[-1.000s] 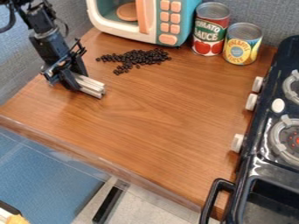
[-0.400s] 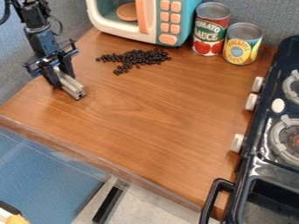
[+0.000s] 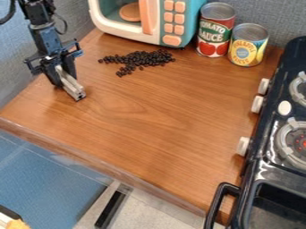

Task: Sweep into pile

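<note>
Your black two-finger gripper (image 3: 65,80) is closed on a pale grey, slotted metal bar (image 3: 74,91); from it, the small, round black beans (image 3: 138,59) lie toward two o'clock

My black arm (image 3: 46,38) comes in at the top left of the view, slanting down and slightly rightward; a dark cable (image 3: 10,14) curves beside its upper part; my gripper (image 3: 64,81) hangs from the lower end, tilted a little, its fingertips pointing downward; my two black fingers (image 3: 71,69) stand a little apart, one on each side of what I grip; behind them my gripper's crosswise frame juts out to both sides.
</note>
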Robot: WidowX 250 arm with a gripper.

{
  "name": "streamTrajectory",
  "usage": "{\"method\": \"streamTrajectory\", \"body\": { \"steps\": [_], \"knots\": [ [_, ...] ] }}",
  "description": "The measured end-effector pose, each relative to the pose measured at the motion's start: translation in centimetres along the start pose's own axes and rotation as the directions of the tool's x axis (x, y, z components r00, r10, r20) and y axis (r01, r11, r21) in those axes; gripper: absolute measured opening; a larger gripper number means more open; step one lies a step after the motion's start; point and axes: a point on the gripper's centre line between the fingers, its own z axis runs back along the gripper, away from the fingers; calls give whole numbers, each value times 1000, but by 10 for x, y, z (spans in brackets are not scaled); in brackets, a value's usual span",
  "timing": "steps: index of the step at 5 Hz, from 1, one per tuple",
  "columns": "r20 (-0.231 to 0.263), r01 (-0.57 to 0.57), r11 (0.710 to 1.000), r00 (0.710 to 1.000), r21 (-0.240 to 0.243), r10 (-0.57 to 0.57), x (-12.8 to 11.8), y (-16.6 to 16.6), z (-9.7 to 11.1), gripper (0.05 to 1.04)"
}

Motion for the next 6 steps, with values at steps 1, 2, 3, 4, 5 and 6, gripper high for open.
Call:
{"method": "streamTrajectory", "body": {
  "steps": [1, 2, 3, 4, 5, 6],
  "knots": [
    [-8, 28, 1000, 1000, -1, -28, -9, -14, -1, 384],
    [-23, 29, 1000, 999, -8, -30, -21, -29, -3, 384],
    [-46, 36, 999, 998, -7, -36, -36, -45, -5, 384],
    [-73, 30, 999, 997, -14, -31, -47, -53, -5, 384],
    [-87, 22, 1000, 996, -21, -23, -51, -56, -5, 384],
    [-92, 31, 999, 995, -23, -33, -58, -63, -6, 384]
  ]
}}
